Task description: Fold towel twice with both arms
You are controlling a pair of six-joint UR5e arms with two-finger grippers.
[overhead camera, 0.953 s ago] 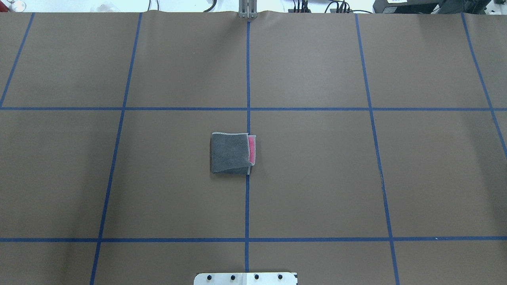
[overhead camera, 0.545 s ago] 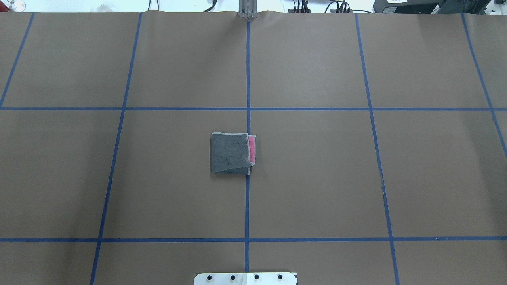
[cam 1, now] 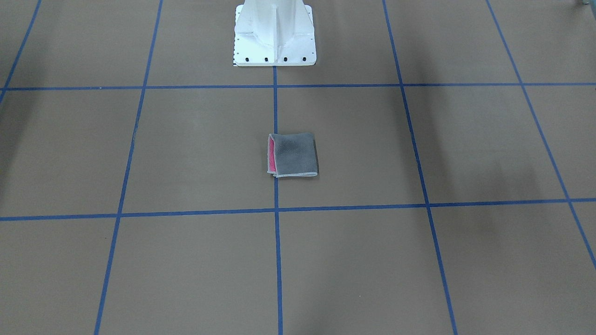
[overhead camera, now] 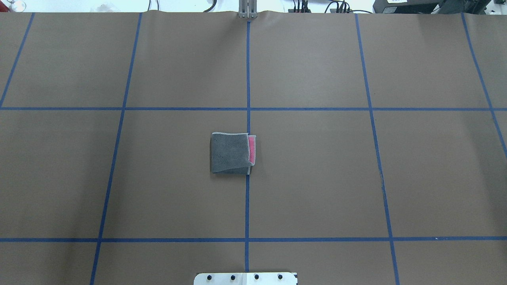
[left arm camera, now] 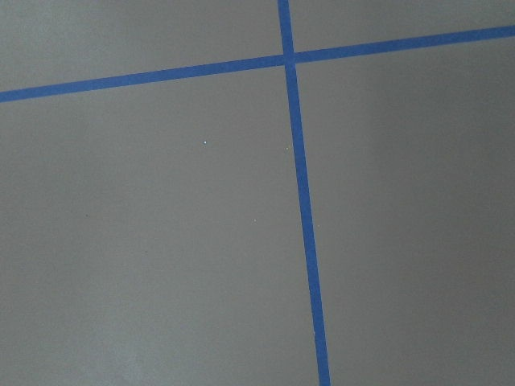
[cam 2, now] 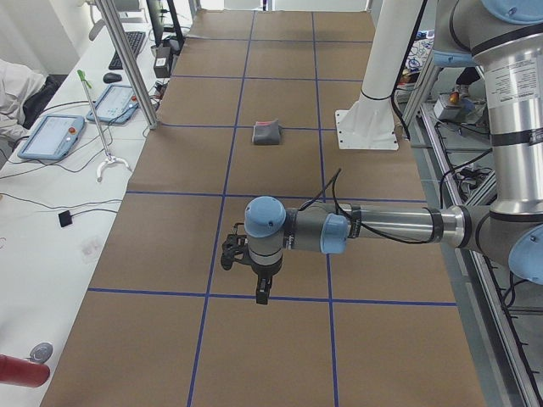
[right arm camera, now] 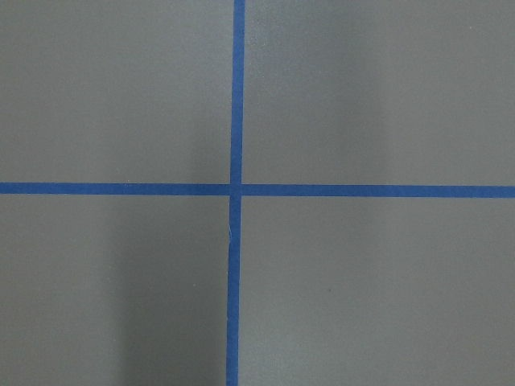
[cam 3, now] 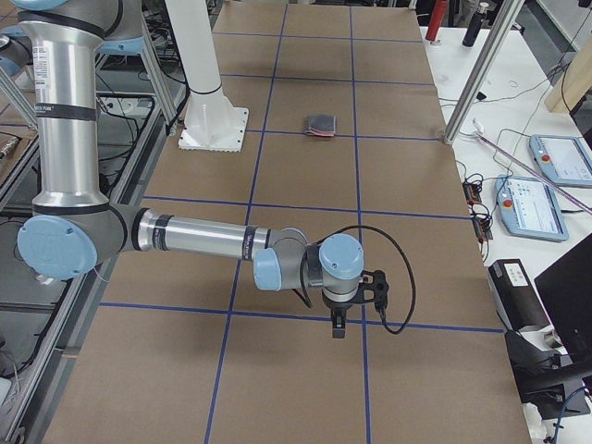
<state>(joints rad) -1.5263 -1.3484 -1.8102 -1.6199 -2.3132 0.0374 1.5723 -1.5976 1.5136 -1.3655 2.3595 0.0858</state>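
So the towel (overhead camera: pixel 231 153) is found folded into a small squarish packet, laid flat on the brown surface (overhead camera: pixel 317 178) roughly mid-way across. The dark grey face is turned up, and a narrow pink strip is left showing along the edge on the robot's right, with the light grey border seen round the rim. It's sat out in front of the white pedestal base (overhead camera: pixel 245 278), mostly on the robot's left of the centre blue tape line (overhead camera: pixel 248 79), with the pink edge lapped just over that line. The layers aren't lined up perfectly: the top one is seen skewed at the corner nearest the base.

Both arms are parked well apart from it. The left arm (cam 2: pixel 382 227) is stretched out well above the surface towards its left end, with the left hand (cam 2: pixel 262 295) pointed straight down high above the table. The right arm (cam 3: pixel 199 236) is mirrored at the other end, right hand (cam 3: pixel 339 328) pointed down too. Whether either hand is released or clenched can't be told from these side views, tbh. Only bare surface and a tape crossing (left arm camera: pixel 288 58) are picked up by the left wrist view, and a second tape crossing (right arm camera: pixel 235 190) by the right one.
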